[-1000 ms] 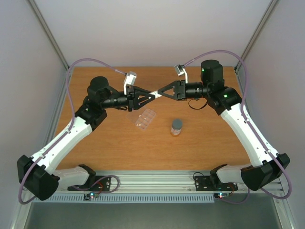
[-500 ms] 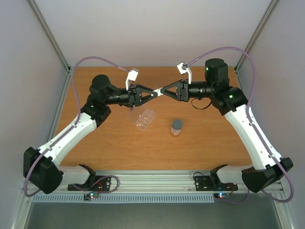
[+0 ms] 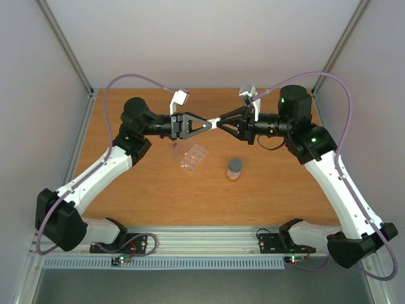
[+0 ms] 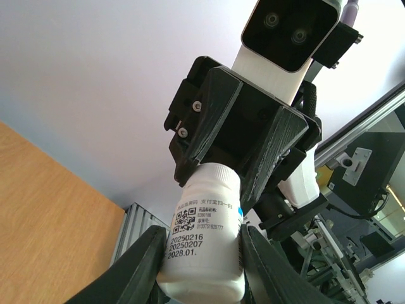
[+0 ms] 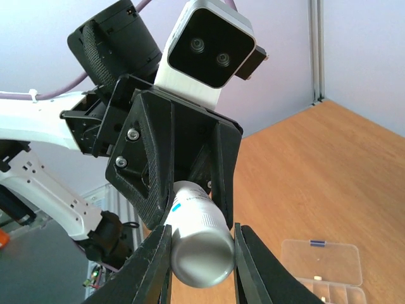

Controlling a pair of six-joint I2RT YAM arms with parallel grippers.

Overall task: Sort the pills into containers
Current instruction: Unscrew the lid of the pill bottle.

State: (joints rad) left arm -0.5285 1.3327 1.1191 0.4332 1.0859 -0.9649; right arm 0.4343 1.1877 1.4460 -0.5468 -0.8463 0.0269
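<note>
While left claw and right claw each stood partly closed on opposite ends of one white bottle, its long axis ran claw to claw; pill box lay below, nearer the left claw, bearing a few light pills.

So the bottle is up in the air over the far middle of the table, pinched end to end: left gripper clamped on its left end, right gripper on its right end. Down on the table, the pill box lies nearer than the bottle and a bit left. Its lid is flopped open on the left side, with one pill on it. A jar with a grey lid stands just right of the box, not touching.
</note>
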